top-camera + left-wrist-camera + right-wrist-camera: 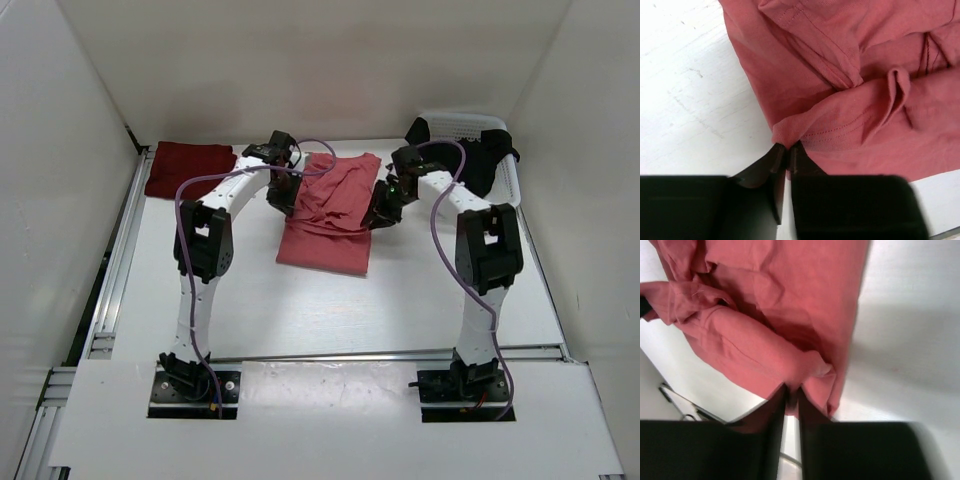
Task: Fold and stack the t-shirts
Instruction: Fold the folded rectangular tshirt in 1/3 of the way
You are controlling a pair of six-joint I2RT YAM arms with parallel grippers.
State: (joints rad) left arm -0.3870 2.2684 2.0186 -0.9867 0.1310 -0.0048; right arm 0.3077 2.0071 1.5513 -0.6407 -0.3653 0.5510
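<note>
From above, the table (300, 310) carries the pink shirt (335, 228) near its middle. The shirt's near part lies flat, and its far part is rumpled and drawn into folds. The left gripper (287, 200) sits at the shirt's left edge and the right gripper (378, 218) at its right edge, both about halfway along its length. The maroon shirt (188, 168) lies folded flat in the far left corner, well apart from the pink one. At the far right stands a white basket (465, 122) with the black shirt (480, 160) inside it, spilling over the rim.

In the left wrist view, the left gripper (787, 151) has its fingers pressed almost together. They pinch a small peak of the pink shirt (840, 75) where a hemmed edge is pulled to a point. Beyond the tips the cloth runs in ridges and creases. Bare table shows on the left.

In the right wrist view, the right gripper (792, 392) has its fingers close together with a thin bright slit between them. A bunched lump of the pink shirt (780, 315) sits right at the tips. I cannot tell whether the cloth is clamped or only touching them. The shirt stretches away from the fingers, rumpled on the left, with a straight edge against bare table on the right.
</note>
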